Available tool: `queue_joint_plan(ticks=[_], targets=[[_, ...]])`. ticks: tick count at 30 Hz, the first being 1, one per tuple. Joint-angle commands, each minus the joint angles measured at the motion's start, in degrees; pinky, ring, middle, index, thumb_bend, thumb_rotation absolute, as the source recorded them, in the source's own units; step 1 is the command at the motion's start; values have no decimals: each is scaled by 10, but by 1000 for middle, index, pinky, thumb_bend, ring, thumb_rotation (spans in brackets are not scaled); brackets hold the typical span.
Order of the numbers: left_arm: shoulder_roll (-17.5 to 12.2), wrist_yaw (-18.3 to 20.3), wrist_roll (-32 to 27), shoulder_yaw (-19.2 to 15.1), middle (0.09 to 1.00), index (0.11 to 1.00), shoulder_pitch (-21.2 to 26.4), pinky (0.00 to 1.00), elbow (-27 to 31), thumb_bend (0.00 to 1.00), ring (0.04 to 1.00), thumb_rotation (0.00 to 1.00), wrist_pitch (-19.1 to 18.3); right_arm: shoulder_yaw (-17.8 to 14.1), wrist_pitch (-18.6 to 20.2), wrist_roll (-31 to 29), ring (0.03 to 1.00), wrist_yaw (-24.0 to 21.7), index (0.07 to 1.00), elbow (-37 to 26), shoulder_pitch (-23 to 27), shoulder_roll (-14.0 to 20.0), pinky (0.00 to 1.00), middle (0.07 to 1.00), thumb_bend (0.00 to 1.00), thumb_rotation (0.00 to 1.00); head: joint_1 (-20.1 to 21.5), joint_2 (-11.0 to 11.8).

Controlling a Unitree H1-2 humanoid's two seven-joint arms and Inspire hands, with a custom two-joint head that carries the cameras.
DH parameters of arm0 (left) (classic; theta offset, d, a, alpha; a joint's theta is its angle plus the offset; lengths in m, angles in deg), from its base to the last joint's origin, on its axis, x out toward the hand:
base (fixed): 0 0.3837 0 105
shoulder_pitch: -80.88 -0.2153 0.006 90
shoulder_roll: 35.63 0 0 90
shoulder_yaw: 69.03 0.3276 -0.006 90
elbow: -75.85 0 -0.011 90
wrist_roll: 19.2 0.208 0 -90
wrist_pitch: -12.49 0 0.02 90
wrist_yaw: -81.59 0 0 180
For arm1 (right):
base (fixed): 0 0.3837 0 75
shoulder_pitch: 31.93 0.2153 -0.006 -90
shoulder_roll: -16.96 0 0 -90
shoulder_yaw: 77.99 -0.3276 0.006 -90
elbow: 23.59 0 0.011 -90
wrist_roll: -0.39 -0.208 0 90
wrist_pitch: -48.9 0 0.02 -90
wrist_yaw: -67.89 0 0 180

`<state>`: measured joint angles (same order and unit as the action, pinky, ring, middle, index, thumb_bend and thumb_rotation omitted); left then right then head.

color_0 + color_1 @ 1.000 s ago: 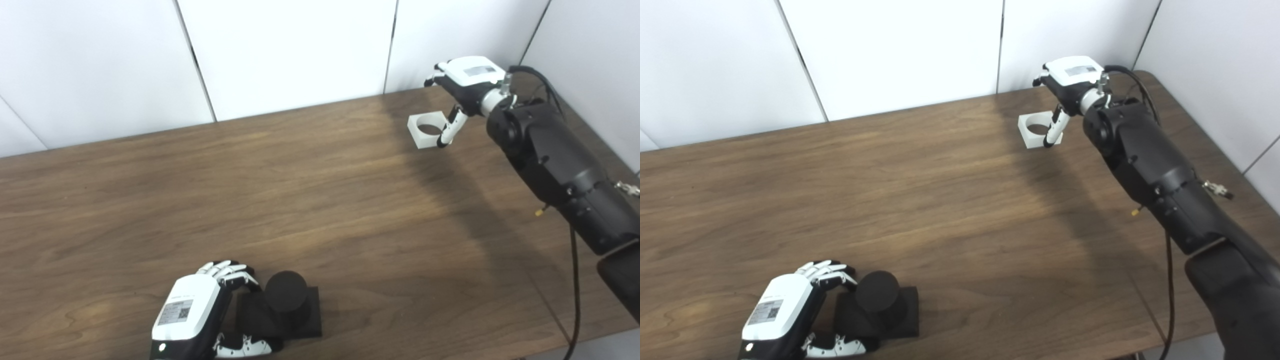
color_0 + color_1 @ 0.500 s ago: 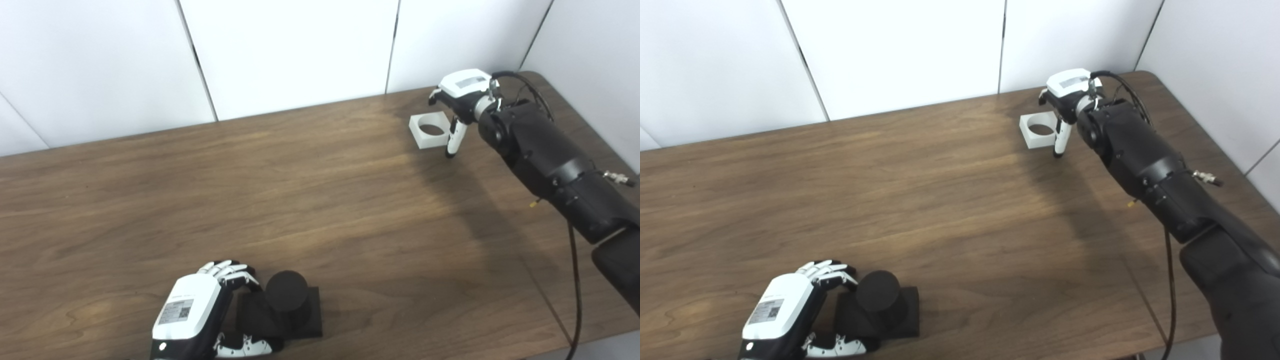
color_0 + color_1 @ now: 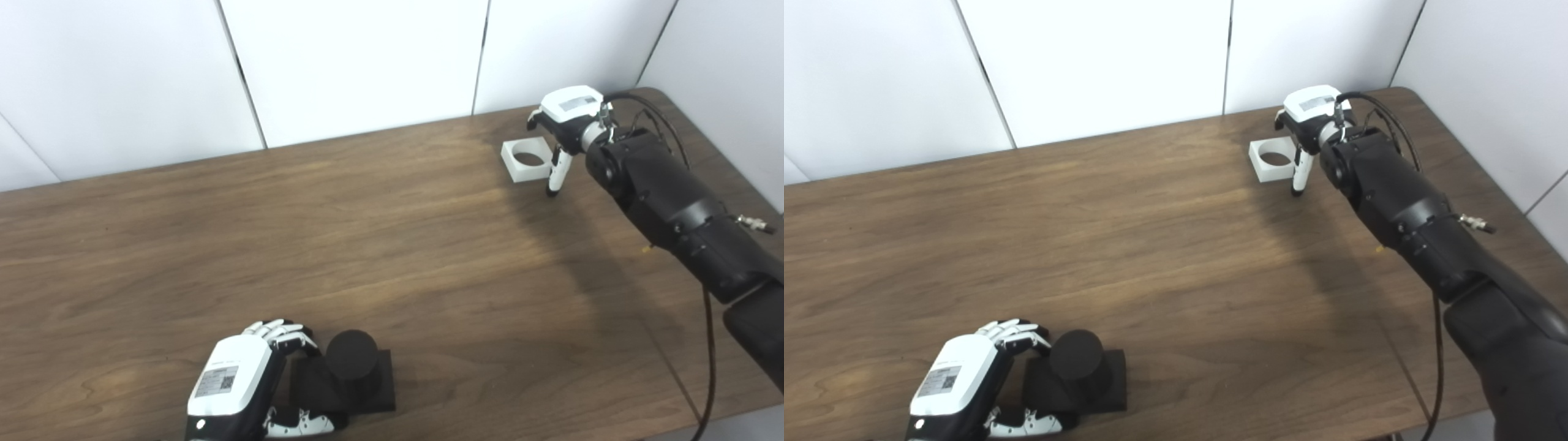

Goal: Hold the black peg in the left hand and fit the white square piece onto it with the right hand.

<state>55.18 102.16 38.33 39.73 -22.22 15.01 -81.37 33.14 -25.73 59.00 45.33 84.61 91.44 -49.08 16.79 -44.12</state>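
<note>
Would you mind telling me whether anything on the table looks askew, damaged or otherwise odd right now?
Nothing stands out. The white square piece lies flat and intact at the far right beside the right hand, and the black peg stands upright on its square base next to the left hand.

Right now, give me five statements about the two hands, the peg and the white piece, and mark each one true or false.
1. The white square piece sits on the black peg. False: they lie far apart on the table.
2. The left hand is at the peg's base. True.
3. The right hand is beside the white piece. True.
4. The white piece has a round hole. True.
5. The white piece is lifted off the table. False: it appears to rest on it.
</note>
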Motion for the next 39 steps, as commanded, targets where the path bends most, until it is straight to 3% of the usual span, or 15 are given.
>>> queue_joint_plan(ticks=[1, 15, 27, 32, 36, 39], targets=[[-3, 10, 8, 1, 763, 486, -6, 889, 10, 522, 846, 53, 0, -3, -3, 6, 943, 13, 770, -1, 10, 17, 897, 895, 929, 176, -1, -1], [1, 18, 8, 1, 762, 486, -10, 888, 16, 522, 848, 54, -2, 3, -14, -3, 943, -11, 721, -1, 24, 21, 928, 880, 848, 180, -8, -9], [9, 19, 12, 1, 760, 486, -13, 889, 19, 522, 845, 53, -3, 12, -78, -43, 901, -56, 694, 26, 63, 40, 834, 850, 898, 147, -13, -12], [12, 20, 18, 3, 760, 486, -14, 889, 20, 522, 844, 53, -3, 8, -102, -57, 863, -52, 641, 34, 66, 41, 742, 795, 837, 19, -15, -13], [15, 19, 19, 2, 759, 486, -16, 886, 21, 521, 842, 52, -3, 7, -96, -60, 850, -61, 620, 35, 69, 41, 719, 776, 772, 0, -17, -15], [16, 19, 18, 1, 761, 486, -17, 884, 20, 521, 843, 52, -2, 10, -90, -58, 853, -75, 615, 35, 75, 41, 751, 774, 803, 0, -17, -15]])
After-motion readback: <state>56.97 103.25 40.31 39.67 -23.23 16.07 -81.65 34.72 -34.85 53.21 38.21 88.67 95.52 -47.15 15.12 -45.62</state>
